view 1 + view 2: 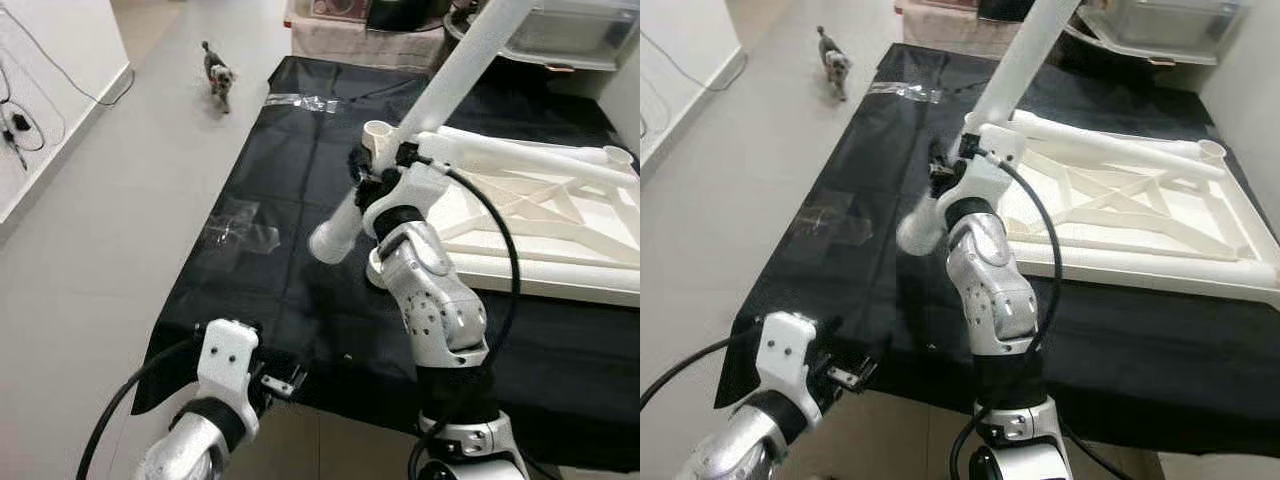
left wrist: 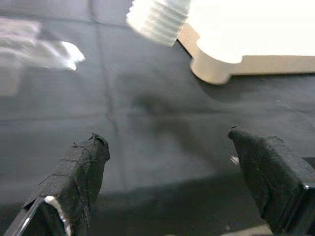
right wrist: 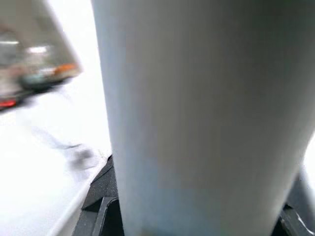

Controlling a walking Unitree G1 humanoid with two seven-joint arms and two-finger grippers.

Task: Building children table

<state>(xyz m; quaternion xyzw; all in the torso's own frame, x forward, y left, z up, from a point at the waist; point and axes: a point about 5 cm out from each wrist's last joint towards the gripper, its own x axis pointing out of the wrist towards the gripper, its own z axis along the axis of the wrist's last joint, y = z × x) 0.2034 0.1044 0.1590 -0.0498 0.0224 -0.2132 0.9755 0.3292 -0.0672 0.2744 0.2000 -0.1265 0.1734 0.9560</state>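
A white children's table top (image 1: 540,215) lies upside down on a black sheet (image 1: 300,180), its ribbed underside up and a round leg socket (image 1: 378,132) at its near left corner. My right gripper (image 1: 368,172) is shut on a long white table leg (image 1: 455,70). The leg slants up to the right, and its threaded end (image 1: 330,240) hangs low beside that corner. Close up, the leg (image 3: 197,118) stands right between the fingers. My left gripper (image 2: 167,182) is open low over the sheet's front edge, nothing between its fingers, with the threaded end (image 2: 157,19) ahead of it.
A small dog (image 1: 218,74) stands on the grey floor beyond the sheet's left side. Clear tape patches (image 1: 240,225) lie on the sheet. A wall with cables (image 1: 20,125) runs along the far left. Boxes and a clear bin (image 1: 570,35) sit behind the sheet.
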